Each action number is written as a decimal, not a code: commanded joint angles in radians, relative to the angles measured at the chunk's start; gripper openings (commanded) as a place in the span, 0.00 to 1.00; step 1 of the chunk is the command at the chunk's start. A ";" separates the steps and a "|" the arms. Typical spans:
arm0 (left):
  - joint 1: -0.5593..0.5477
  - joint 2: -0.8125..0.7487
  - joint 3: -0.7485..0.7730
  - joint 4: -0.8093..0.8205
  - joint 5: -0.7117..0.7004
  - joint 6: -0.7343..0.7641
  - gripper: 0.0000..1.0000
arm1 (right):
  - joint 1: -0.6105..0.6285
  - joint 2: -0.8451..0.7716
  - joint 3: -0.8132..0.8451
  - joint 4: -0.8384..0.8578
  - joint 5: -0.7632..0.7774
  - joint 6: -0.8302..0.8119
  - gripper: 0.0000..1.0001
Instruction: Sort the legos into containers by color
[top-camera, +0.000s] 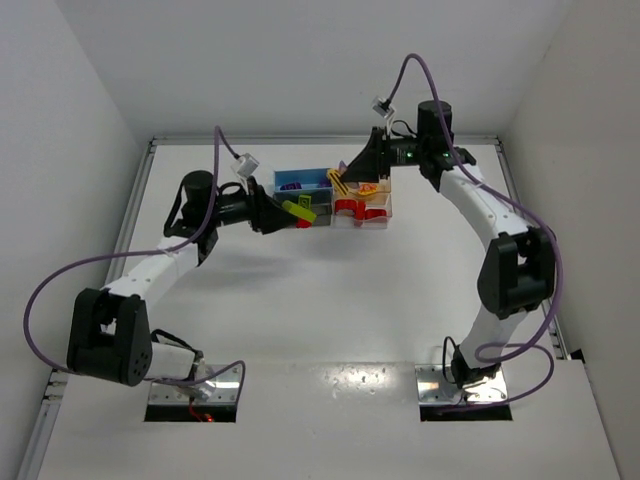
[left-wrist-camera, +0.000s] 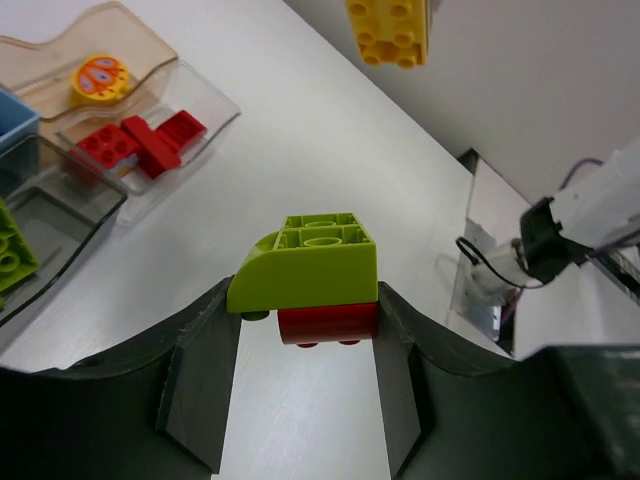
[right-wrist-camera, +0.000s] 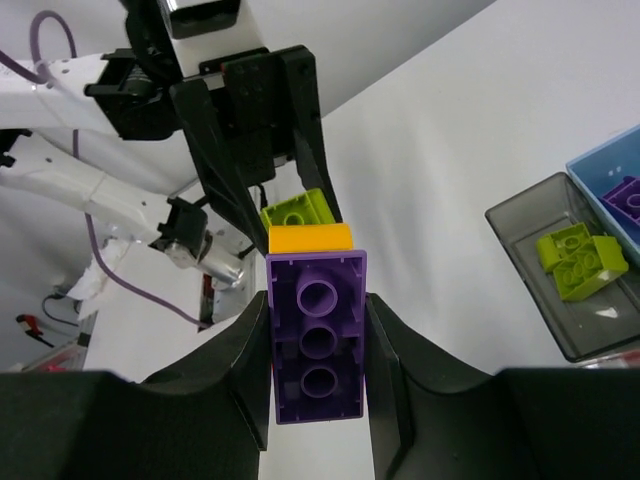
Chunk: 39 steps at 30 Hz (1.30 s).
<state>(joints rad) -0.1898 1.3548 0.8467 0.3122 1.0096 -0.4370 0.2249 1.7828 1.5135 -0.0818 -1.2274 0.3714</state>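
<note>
My left gripper (left-wrist-camera: 308, 312) is shut on a clump of a lime green lego (left-wrist-camera: 310, 262) stacked on a red lego (left-wrist-camera: 328, 322). It holds the clump above the table beside the dark grey bin (left-wrist-camera: 60, 230). My right gripper (right-wrist-camera: 318, 335) is shut on a purple lego (right-wrist-camera: 317, 340) with a yellow lego (right-wrist-camera: 310, 238) stuck to it. The two clumps are apart. In the top view the left gripper (top-camera: 290, 212) and right gripper (top-camera: 345, 181) hover at the block of bins. Lime legos (right-wrist-camera: 580, 262) lie in the dark grey bin (right-wrist-camera: 520, 225).
The blue bin (top-camera: 300, 173) holds purple legos. The clear bin (left-wrist-camera: 215, 110) holds red legos (left-wrist-camera: 145, 142). The peach bin (left-wrist-camera: 50, 48) holds a yellow round piece (left-wrist-camera: 98, 78). Arm base plates (top-camera: 195, 385) sit at the near table edge.
</note>
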 joint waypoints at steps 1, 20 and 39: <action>0.004 -0.068 -0.043 0.105 -0.136 -0.066 0.00 | 0.002 -0.048 -0.024 -0.050 0.012 -0.095 0.01; 0.004 -0.089 -0.041 -0.015 -0.244 0.007 0.00 | 0.223 -0.178 -0.507 -0.377 0.879 -0.881 0.00; 0.032 -0.080 -0.041 -0.022 -0.273 0.041 0.00 | 0.263 -0.016 -0.478 -0.211 0.935 -0.717 0.06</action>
<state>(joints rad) -0.1738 1.2861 0.7952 0.2508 0.7353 -0.4072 0.4862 1.7485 0.9855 -0.3302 -0.2871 -0.3866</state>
